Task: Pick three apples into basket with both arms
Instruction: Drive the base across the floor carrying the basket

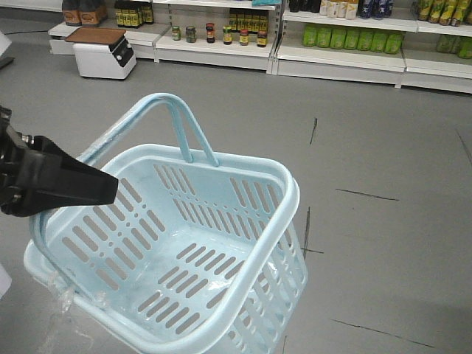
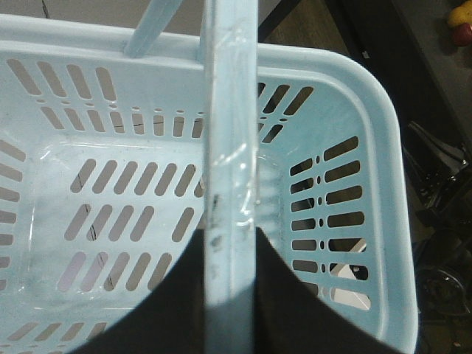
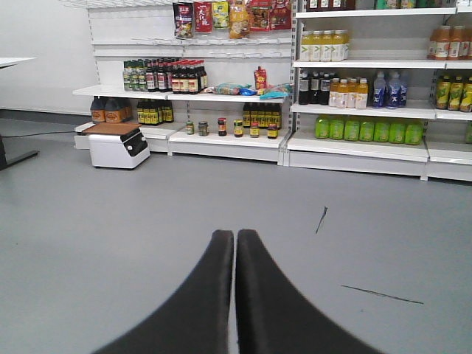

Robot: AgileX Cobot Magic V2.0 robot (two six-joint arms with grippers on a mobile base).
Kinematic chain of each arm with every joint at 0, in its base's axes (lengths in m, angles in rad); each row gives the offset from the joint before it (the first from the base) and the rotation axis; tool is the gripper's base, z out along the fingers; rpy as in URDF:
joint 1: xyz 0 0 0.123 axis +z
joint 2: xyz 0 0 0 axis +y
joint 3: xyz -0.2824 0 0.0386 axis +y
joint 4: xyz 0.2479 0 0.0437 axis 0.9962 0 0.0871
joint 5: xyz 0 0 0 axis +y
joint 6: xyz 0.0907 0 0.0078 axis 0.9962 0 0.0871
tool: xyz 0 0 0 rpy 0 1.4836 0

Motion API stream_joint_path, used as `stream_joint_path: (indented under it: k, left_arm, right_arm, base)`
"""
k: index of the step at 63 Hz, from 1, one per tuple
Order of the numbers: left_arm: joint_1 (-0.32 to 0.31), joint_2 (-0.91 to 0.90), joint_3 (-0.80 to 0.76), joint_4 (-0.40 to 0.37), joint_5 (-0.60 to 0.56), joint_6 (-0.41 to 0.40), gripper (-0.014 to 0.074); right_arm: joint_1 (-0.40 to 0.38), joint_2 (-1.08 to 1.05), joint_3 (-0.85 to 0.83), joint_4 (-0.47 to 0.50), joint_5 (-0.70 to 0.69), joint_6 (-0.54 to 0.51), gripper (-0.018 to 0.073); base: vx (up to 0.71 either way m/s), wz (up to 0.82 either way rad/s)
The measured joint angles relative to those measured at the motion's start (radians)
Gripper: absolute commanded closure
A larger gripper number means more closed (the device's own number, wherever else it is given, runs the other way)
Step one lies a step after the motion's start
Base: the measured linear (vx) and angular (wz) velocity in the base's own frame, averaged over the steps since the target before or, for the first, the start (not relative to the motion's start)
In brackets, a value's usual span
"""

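My left gripper [image 1: 110,188] holds the pale blue basket [image 1: 291,193] above the grey floor. In the left wrist view the hoop handle [image 2: 230,147] runs straight between the two black fingers of the left gripper [image 2: 230,247], which is shut on it. The slotted basket floor [image 2: 110,221] has nothing lying on it. A small red round fruit [image 2: 463,34] sits under a yellow one at the top right corner, too small to tell whether it is an apple. The right gripper [image 3: 235,236] is shut on nothing and faces the shelves.
Store shelves [image 3: 354,144] with bottles and jars line the far wall. A white box with a brown top [image 1: 105,51] stands on the floor before them. A clear plastic scrap [image 1: 63,302] hangs at the basket's near corner. Dark equipment [image 2: 442,221] lies beyond the basket's right wall.
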Motion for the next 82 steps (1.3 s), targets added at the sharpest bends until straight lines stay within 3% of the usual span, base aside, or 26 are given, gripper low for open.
stream_joint_path:
  k: [82]
  left_arm:
    - [0.0, 0.0, 0.0, 0.0, 0.0, 0.0, 0.0604]
  right_arm:
    - [0.0, 0.0, 0.0, 0.0, 0.0, 0.0, 0.0561]
  base:
    - [0.21, -0.14]
